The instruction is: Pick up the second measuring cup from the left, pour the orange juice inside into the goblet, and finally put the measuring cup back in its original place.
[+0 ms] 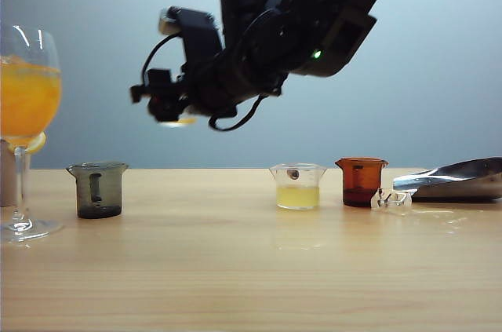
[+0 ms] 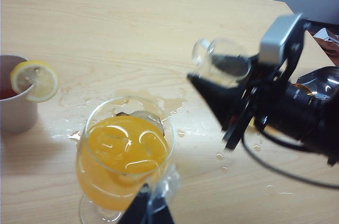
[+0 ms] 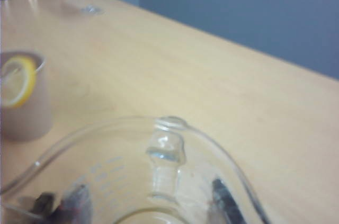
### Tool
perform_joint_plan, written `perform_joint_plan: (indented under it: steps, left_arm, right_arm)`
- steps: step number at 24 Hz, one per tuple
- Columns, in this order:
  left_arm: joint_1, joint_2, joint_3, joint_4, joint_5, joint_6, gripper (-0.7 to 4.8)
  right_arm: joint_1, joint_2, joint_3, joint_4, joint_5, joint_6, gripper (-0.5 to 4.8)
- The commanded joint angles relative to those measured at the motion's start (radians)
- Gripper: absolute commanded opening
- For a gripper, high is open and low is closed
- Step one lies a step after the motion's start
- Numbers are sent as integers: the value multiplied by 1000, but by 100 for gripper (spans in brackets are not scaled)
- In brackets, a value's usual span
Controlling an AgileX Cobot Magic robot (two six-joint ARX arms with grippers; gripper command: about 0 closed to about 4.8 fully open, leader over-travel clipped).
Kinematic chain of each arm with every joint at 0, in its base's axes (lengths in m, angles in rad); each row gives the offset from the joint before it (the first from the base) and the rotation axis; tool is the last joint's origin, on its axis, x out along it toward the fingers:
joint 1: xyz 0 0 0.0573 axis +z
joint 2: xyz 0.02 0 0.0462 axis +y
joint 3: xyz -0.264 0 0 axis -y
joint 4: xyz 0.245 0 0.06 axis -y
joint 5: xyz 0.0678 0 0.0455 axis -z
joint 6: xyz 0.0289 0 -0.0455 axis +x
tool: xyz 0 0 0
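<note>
The goblet (image 1: pixel 23 124) stands at the far left of the table, its bowl well filled with orange juice (image 2: pixel 123 149). My right gripper (image 1: pixel 169 106) reaches across to the left, high above the table, and is shut on the second measuring cup (image 2: pixel 221 61). The cup is held upright, looks almost empty, and is apart from the goblet. Through its clear wall (image 3: pixel 167 152) I see both dark fingers (image 3: pixel 226 202). My left gripper (image 2: pixel 150 209) sits high by the goblet's bowl, its fingers together with nothing seen between them.
A smoky grey cup (image 1: pixel 98 189), a clear cup of pale yellow liquid (image 1: pixel 296 187) and an amber cup (image 1: pixel 361 181) stand in a row. A silver scoop (image 1: pixel 455 179) lies at the right. A cup with a lemon slice (image 2: pixel 21 94) stands beside the goblet. Drops wet the table (image 2: pixel 177 112).
</note>
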Motion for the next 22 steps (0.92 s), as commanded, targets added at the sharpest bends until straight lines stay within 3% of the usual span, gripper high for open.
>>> perform_joint_plan:
  steps: [1,22]
  left_arm:
    - [0,-3,6,6,4,1,-6]
    - [0,-3,6,6,5,0,-6]
  right_arm:
    - [26,28,0,35,22,8,-2]
    - [31,175,0,80,70,109,-2]
